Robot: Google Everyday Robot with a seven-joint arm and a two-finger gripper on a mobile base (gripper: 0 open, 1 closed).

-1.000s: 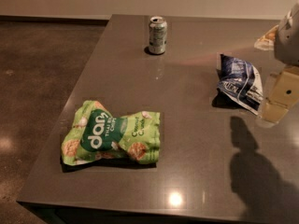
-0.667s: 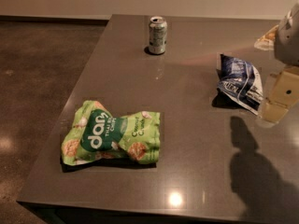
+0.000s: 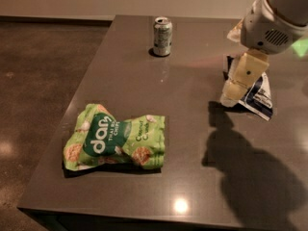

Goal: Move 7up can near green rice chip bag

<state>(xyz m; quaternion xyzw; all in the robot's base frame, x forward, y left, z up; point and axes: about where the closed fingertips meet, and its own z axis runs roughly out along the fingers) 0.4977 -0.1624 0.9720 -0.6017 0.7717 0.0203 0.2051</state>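
Silver can [image 3: 162, 36] sat well apart from my pincer [image 3: 232, 94], its state untellable to me, hovering where it risked snagging the blue bag [image 3: 258, 98].

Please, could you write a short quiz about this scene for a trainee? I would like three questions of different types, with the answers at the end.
1. True or false: the 7up can stands upright near the far edge of the table, apart from the green rice chip bag.
2. Where is the gripper?
A) directly above the 7up can
B) on the right of the view, by the dark blue and white bag
C) touching the green rice chip bag
3. Which thing lies nearest the table's front edge?
Key: 1 true; 2 B; 3 the green rice chip bag.
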